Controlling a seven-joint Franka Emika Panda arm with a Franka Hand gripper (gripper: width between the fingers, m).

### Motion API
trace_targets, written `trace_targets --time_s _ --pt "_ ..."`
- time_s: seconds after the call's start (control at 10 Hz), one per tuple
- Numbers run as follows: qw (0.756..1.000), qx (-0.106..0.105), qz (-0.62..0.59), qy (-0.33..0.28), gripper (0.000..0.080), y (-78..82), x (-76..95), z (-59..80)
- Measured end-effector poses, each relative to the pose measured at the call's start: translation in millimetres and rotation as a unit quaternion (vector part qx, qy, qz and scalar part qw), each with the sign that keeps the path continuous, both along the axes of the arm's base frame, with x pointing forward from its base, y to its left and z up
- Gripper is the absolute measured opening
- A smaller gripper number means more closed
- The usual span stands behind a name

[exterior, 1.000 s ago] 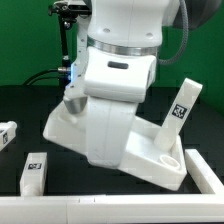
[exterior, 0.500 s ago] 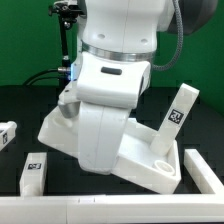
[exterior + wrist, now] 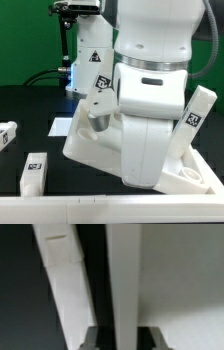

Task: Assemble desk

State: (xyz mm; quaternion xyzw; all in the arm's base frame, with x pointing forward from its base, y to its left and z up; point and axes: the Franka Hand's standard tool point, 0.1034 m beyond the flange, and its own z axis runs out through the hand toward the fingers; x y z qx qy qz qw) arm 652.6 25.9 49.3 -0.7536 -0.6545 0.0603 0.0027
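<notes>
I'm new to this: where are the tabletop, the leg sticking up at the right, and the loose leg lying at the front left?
tabletop (image 3: 84, 146): exterior view, bare part on that view's left.
upright leg (image 3: 194, 120): exterior view, mid-length, by its tag.
loose leg (image 3: 34, 173): exterior view, middle of its top face.

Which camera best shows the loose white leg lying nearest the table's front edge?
The exterior view: the loose leg lies whole on the black table, tag up. The wrist view does not show it.
</notes>
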Motion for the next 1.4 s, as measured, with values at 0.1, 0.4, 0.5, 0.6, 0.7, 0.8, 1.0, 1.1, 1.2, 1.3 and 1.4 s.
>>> trace_targets --time_s 0.1,0.4,0.5,0.6,0.7,0.8,1.0,1.1,1.2,1.3,1.4 --pt "1.000 -0.001 -0.002 0.003 0.0057 -3.4 -1.4 -4.6" --pt "1.000 -0.017 -0.002 0.006 0.0058 -5.4 1.3 -16.9" --pt "1.000 -0.021 -0.001 0.006 0.0058 -5.4 3.1 -17.2" --pt "1.000 -0.028 -0.001 0.008 0.0058 -5.9 2.6 -17.1" --pt "1.000 -0.030 0.000 0.009 0.0058 -6.5 2.2 -17.1" --pt "1.000 -0.030 0.000 0.009 0.0058 -6.7 2.0 -17.0" --pt "1.000 -0.030 -0.003 0.007 0.0252 -8.1 2.9 -15.9" --pt "1.000 -0.030 -0.003 0.007 0.0252 -8.6 3.2 -15.7" --pt "0.999 -0.031 -0.004 0.006 0.0452 -9.3 3.7 -14.5" --pt "0.999 -0.040 -0.003 -0.004 0.0584 -10.8 7.3 1.4" --pt "0.999 -0.044 -0.019 -0.006 0.0584 -13.0 6.1 21.5"
